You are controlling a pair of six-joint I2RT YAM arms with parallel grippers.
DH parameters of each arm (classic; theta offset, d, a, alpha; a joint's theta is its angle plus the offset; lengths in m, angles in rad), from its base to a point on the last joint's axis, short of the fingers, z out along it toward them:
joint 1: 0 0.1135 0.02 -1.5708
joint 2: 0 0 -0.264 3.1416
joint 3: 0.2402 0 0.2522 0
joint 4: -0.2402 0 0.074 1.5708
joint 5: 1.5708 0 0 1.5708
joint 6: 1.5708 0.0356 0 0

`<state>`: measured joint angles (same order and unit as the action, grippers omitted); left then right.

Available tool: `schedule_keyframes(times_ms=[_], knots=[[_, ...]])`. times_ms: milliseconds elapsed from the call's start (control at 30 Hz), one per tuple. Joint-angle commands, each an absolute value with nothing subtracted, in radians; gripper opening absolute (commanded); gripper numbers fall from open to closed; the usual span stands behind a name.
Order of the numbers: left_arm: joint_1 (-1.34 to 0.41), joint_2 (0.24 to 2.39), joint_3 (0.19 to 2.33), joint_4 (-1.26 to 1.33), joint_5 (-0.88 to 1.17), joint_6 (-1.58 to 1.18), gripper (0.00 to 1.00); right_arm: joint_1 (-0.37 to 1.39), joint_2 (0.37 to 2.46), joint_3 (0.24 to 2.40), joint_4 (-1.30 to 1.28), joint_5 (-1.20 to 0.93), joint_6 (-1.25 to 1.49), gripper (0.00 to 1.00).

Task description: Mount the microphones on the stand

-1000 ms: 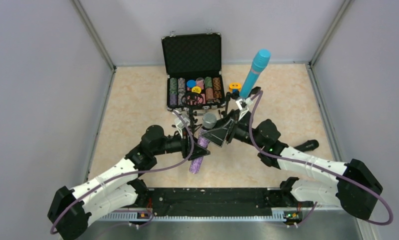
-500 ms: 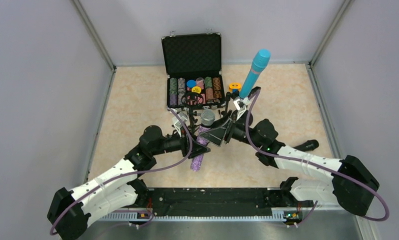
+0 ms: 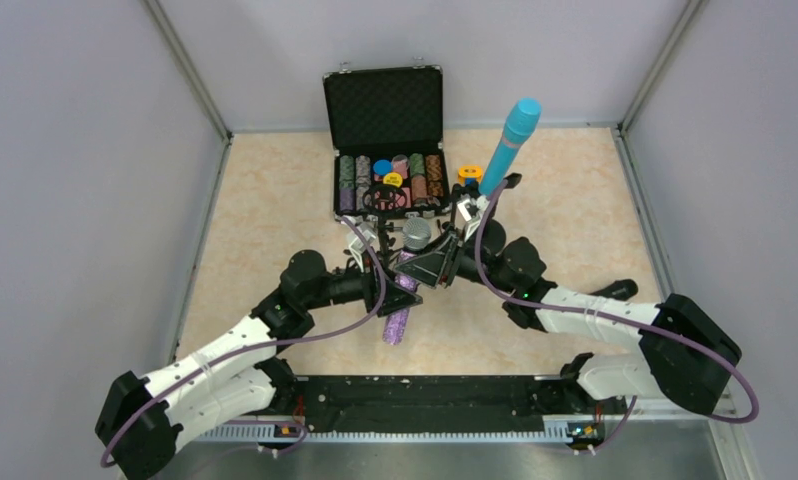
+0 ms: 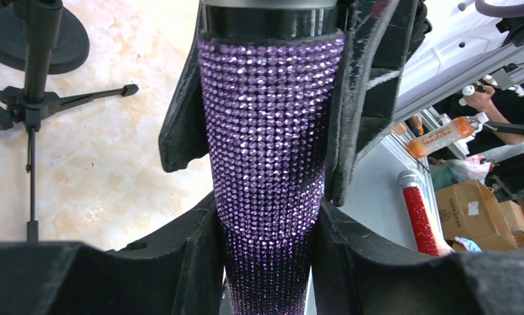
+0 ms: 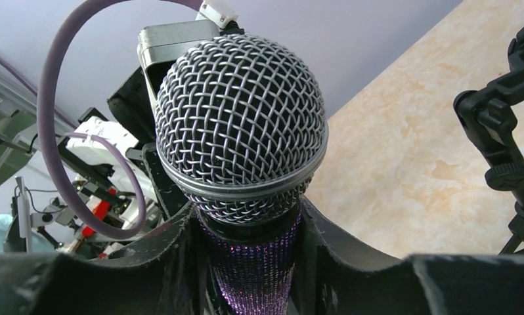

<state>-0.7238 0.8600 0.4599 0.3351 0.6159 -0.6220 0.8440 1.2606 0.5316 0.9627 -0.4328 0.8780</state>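
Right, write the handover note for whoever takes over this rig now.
Tools: the left tool is shut on the purple microphone, low on its glittery handle. The right tool is shut on the same microphone, just under the mesh head.
Things: the purple microphone is held between both arms. The cyan microphone is mounted at the back, tilted upward. The black microphone lies on the table by the right arm, partly hidden. A tripod stand stands close by.
Done: cyan mounted.
Left: mount the purple one, then the black one.
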Motion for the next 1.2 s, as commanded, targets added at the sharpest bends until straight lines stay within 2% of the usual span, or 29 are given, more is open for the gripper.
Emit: schedule_keyframes(times_ms=[0,33,100,133,233,300,433,567,900,1033,1167], knots=[[-0.732,0.849,0.488,0.424,0.606,-0.598,0.0,0.852,1.249,0.555,1.048,-0.441,0.904,0.05],[-0.732,0.849,0.487,0.423,0.601,-0.598,0.0,0.851,1.244,0.553,1.045,-0.439,0.9,0.0],[-0.732,0.852,0.488,0.422,0.589,-0.6,0.06,0.852,1.236,0.554,1.034,-0.437,0.889,0.0],[-0.732,0.855,0.489,0.422,0.583,-0.601,0.13,0.851,1.234,0.555,1.029,-0.438,0.882,0.0],[-0.732,0.86,0.491,0.419,0.56,-0.609,0.47,0.851,1.226,0.557,1.006,-0.436,0.861,0.0],[-0.732,0.861,0.488,0.421,0.527,-0.619,0.65,0.851,1.214,0.558,0.972,-0.433,0.842,0.0],[-0.732,0.849,0.468,0.441,0.457,-0.639,0.8,0.851,1.167,0.56,0.883,-0.416,0.782,0.0],[-0.732,0.817,0.439,0.478,0.37,-0.674,0.9,0.852,1.103,0.557,0.777,-0.37,0.714,0.0],[-0.73,0.716,0.427,0.438,0.096,-0.689,0.96,0.851,1.011,0.515,0.695,-0.299,0.651,0.0],[-0.731,0.704,0.503,0.308,0.013,-0.605,0.98,0.853,1.003,0.511,0.692,-0.294,0.652,0.0],[-0.73,0.743,0.627,0.105,-0.152,-0.516,0.99,0.851,0.991,0.511,0.673,-0.292,0.639,0.0]])
